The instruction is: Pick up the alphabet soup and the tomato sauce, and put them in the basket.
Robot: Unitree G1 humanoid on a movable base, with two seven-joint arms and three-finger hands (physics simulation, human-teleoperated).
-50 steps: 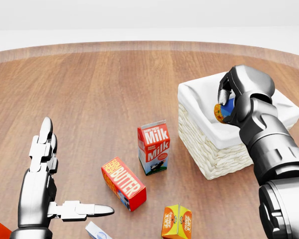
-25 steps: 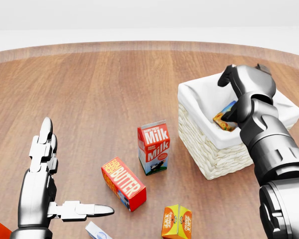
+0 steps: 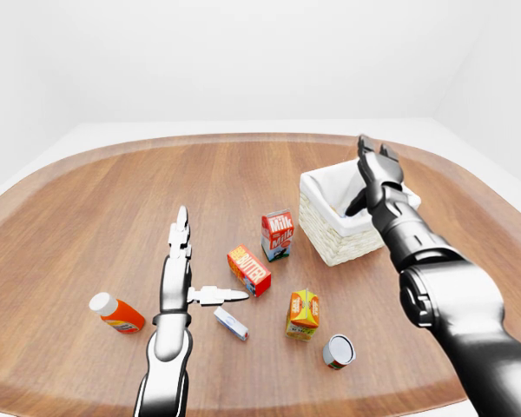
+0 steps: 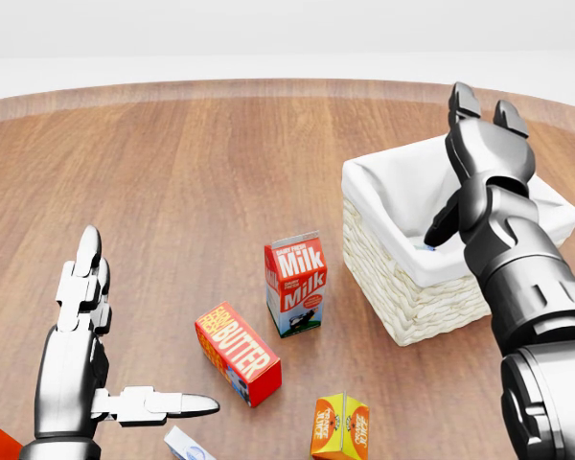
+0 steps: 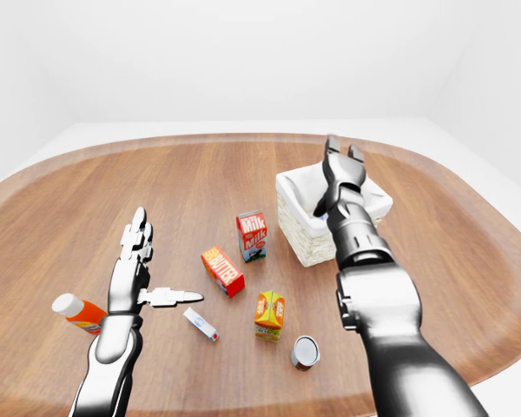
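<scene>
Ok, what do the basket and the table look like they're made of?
The basket looks like pale woven wicker, judging by its ribbed, plaited walls, with a smooth white liner, probably cloth, folded over the rim. The table looks like polished wood: long brown grain streaks and a soft sheen.

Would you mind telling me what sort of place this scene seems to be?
Probably a bare simulated test room, not a real kitchen: a rounded wooden table stands among blank white walls, with groceries scattered on it, such as a milk carton and a butter box, beside a white-lined wicker basket.
</scene>
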